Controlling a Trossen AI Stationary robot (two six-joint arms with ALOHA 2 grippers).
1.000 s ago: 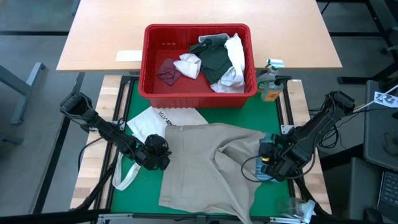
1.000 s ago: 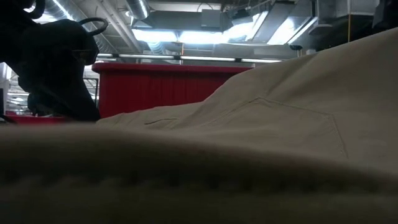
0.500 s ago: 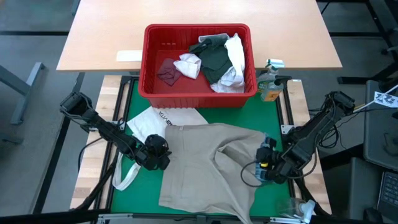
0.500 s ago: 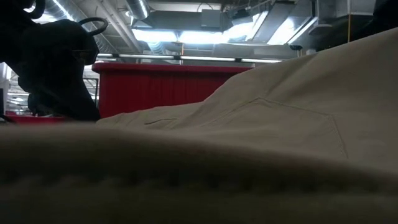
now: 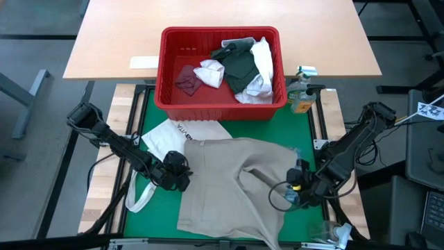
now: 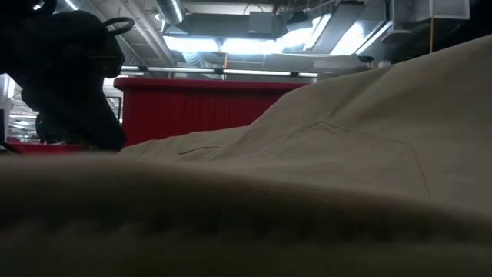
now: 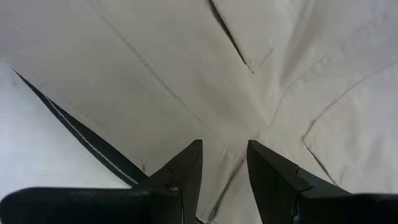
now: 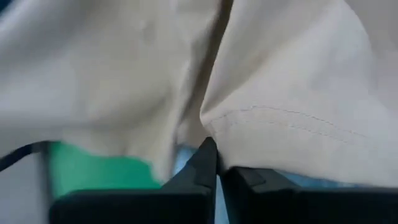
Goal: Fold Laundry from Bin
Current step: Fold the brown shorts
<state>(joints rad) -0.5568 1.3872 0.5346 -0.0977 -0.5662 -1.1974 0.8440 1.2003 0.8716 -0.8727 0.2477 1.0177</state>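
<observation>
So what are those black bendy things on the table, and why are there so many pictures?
Those are two robot arms. Each ends in a gripper, a pincer with two fingers. The pictures all show one moment from different cameras: one looks down from above, one sits low at table height, and one rides on each arm's wrist.

On the green table lies a pair of tan shorts, spread out, with a white tote bag peeking out beside it. Behind them stands a red bin with more laundry inside.

The left gripper sits at the shorts' left edge with its fingers apart. The right gripper is at the shorts' right edge, fingers pressed shut right at the cloth; whether it has really pinched the shorts, I cannot tell.
</observation>
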